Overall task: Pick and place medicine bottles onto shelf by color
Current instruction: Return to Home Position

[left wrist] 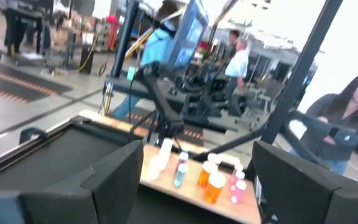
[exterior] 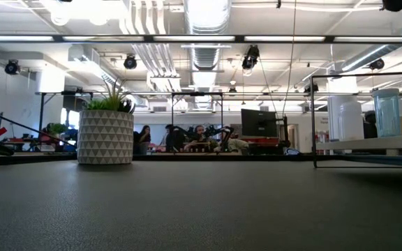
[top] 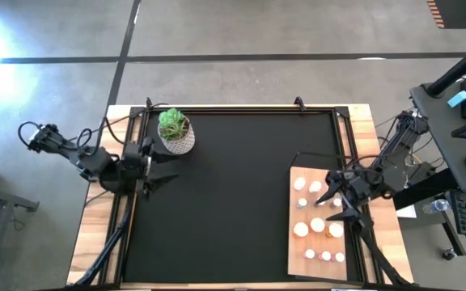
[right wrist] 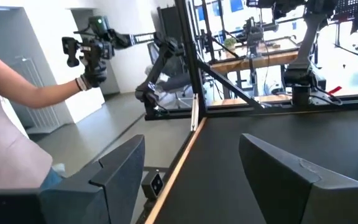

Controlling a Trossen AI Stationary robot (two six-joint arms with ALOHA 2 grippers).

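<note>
R gripper [top: 332,200] wide open, empty, over right side of shelf [top: 296,267]; bottles [top: 317,224] upright on shelf, none held; L gripper [top: 171,168] open, empty, at mat [top: 233,210] left edge, near plant [top: 175,129]; L wrist view gives bottle colours: orange, pink, white, teal-banded; low view: plant, people beyond.

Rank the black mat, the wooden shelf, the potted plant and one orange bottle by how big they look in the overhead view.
1. black mat, by far the largest
2. shelf
3. potted plant
4. orange bottle, clearly the smallest
</note>
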